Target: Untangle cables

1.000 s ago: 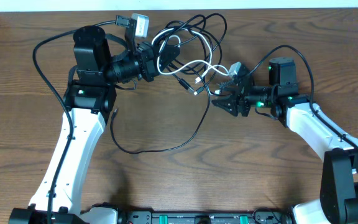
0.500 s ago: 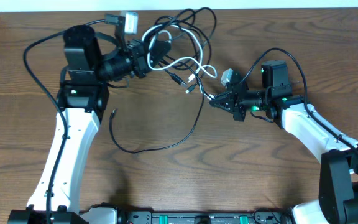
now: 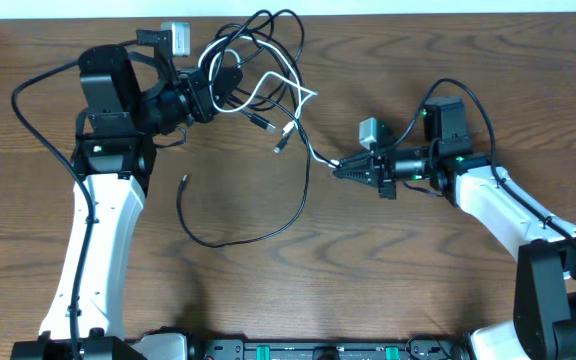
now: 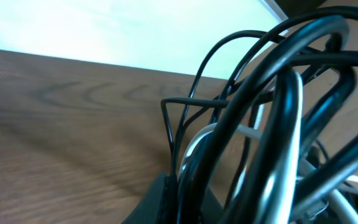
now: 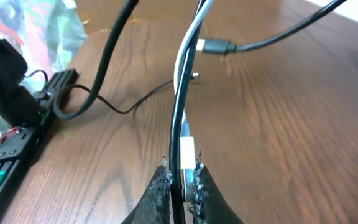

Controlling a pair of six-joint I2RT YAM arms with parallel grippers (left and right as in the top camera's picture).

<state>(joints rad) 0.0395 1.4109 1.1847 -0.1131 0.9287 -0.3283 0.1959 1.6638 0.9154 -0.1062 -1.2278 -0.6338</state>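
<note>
- Right wrist view: my right gripper (image 5: 182,178) is clamped tight. It's pinching a white cable (image 5: 188,87) and a black cable (image 5: 176,124) that run side by side between the fingers.
- Overhead, it sits right of centre, well above the table (image 3: 418,300). The pinched strands run up and left from it toward the knot (image 3: 253,50).
- My left gripper (image 3: 213,90) is closed too, stuck right into the knot near the table's far edge. The left wrist view is just a wall of fat black loops with a bit of white behind, so I can't see those fingers at all.
- Step-wise, I'd call this the pull-apart bit: each gripper has hold of the cables and the mess hangs between them, nowhere near sorted.
- Next move, I reckon: ease the arms apart slowly and watch which loop snags, no yanking. My right grip has two strands together, so sooner or later one has to be let go.
- Count:
  - Two grippers, both gripping.
  - One white cable.
  - At least two black ones, though I can't split them inside the knot.
  - One long black loop (image 3: 268,232) lying on the table.
  - Four loose plug ends, I think: (image 3: 185,181), (image 3: 259,122) and (image 3: 279,143).
</note>
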